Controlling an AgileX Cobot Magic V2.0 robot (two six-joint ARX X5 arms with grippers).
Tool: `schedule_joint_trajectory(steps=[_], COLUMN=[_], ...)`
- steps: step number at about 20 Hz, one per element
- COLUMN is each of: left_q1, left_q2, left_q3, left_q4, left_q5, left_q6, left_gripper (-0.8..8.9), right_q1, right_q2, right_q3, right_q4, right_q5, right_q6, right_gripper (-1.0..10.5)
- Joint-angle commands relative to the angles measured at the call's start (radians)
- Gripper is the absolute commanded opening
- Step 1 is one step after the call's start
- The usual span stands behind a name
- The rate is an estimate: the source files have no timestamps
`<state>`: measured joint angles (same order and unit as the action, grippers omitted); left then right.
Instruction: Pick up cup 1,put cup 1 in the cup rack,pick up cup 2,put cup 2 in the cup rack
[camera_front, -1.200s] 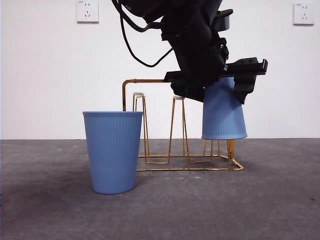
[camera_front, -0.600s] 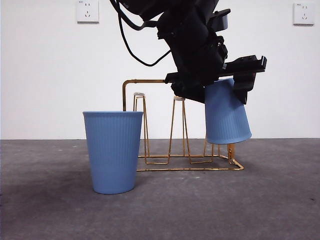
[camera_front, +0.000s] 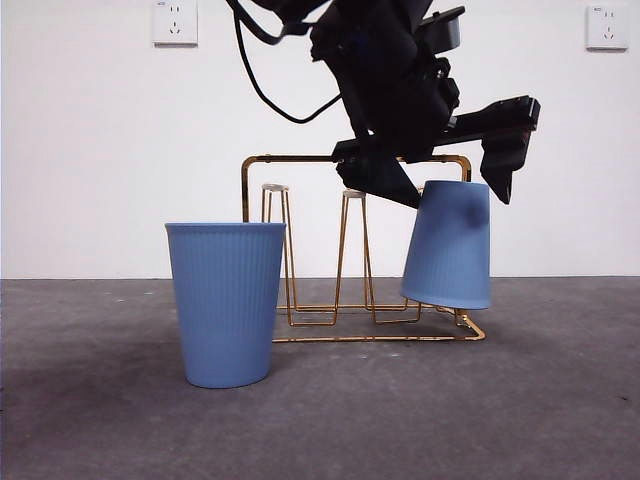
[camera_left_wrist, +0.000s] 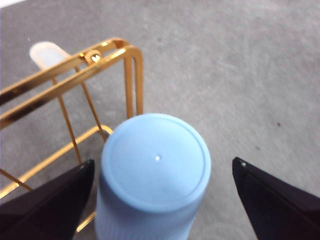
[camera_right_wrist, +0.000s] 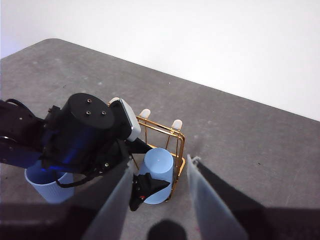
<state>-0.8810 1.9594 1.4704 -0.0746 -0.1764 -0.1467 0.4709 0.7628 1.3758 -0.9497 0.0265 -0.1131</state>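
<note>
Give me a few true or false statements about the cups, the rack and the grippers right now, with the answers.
1. An upside-down blue cup sits on the rack. True.
2. The left gripper is shut on that cup. False: its jaws are spread wide, clear of the cup on both sides.
3. A second blue cup stands upright on the table, beside the rack. True.
4. The upright cup is hung on a peg. False: it rests on the table, outside the rack.
5. The right gripper holds a cup. False: it is open and holds nothing, up above the scene.
</note>
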Motion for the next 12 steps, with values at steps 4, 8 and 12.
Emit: schedule_joint_trajectory(steps=[4,8,12], left_q1=[-0.001,0.018,0.050], left_q2=[-0.048,-0.088,-0.088], left_q3=[-0.040,-0.040,-0.040], left_q4=[-0.085,-0.054,-0.068], left_q5=[0.041,0.096,0.220], left_q6=[-0.065,-0.057,-0.068], left_gripper=[4.69,4.69,4.68], right_q1=[0.000,0.000,0.000], right_q2=[-0.001,-0.001,-0.001], right_q3=[-0.006,-0.006,-0.006], right_q4=[0.011,0.008,0.003], right_q5=[-0.001,-0.001,-0.001], right_q6=[-0.004,-0.003,-0.003], right_gripper=[1.9,1.9,1.9])
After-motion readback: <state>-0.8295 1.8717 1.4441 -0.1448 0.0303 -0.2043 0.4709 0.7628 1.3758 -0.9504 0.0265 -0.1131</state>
